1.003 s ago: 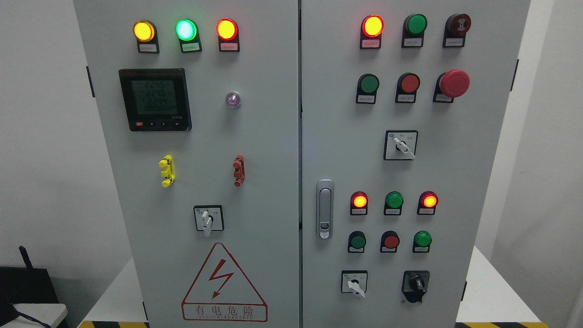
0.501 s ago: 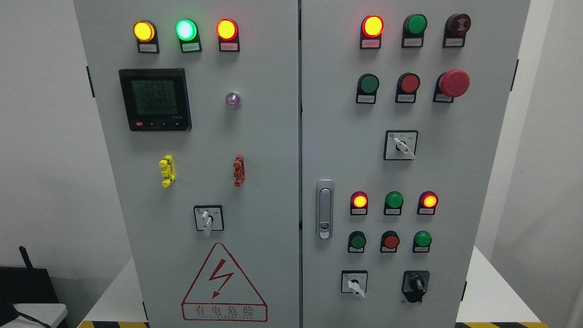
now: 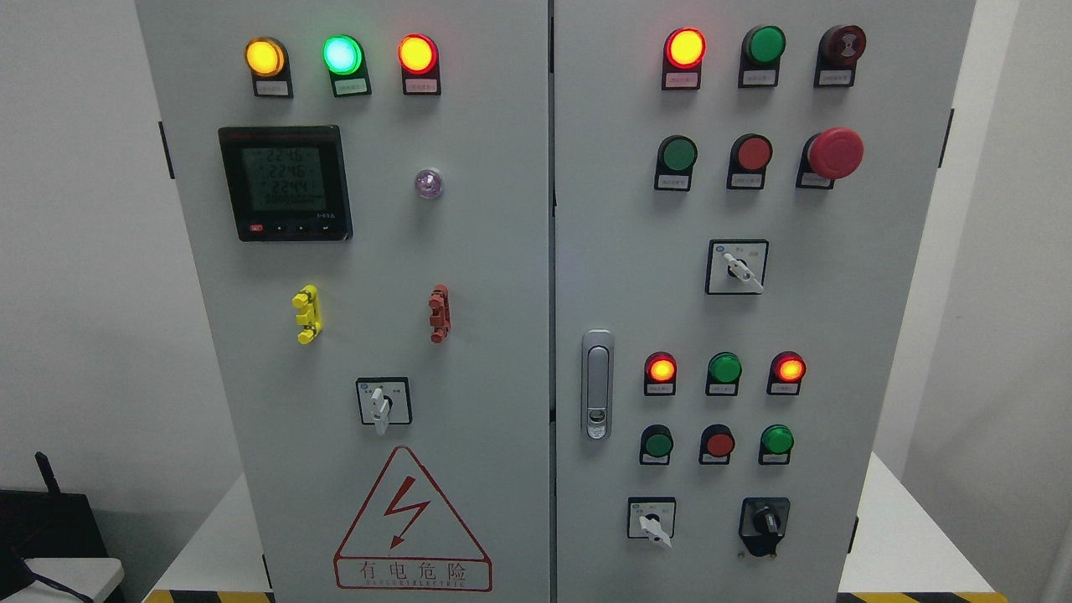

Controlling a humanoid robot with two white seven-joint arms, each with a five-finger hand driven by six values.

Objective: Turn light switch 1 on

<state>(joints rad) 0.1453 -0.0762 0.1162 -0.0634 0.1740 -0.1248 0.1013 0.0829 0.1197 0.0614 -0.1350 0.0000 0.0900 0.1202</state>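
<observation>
At lower right of the frame, a row of three buttons (image 3: 718,444) sits on the cabinet door (image 3: 837,335); which is light switch 1 is unclear. No robot hand visible; state unknown.

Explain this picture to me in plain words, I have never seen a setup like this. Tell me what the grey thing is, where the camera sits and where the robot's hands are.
The camera sits on a humanoid robot's head and looks straight at a grey electrical cabinet with two doors. Neither of the robot's hands shows, so nothing is held or touched. The left door carries three lit lamps, yellow, green and red, a digital meter, a white rotary switch and a lightning warning sign. The right door has a silver door handle, rows of round lamps and push buttons, a large red mushroom button and more rotary switches. The labels are too small to read, so I cannot tell which is switch 1.
</observation>
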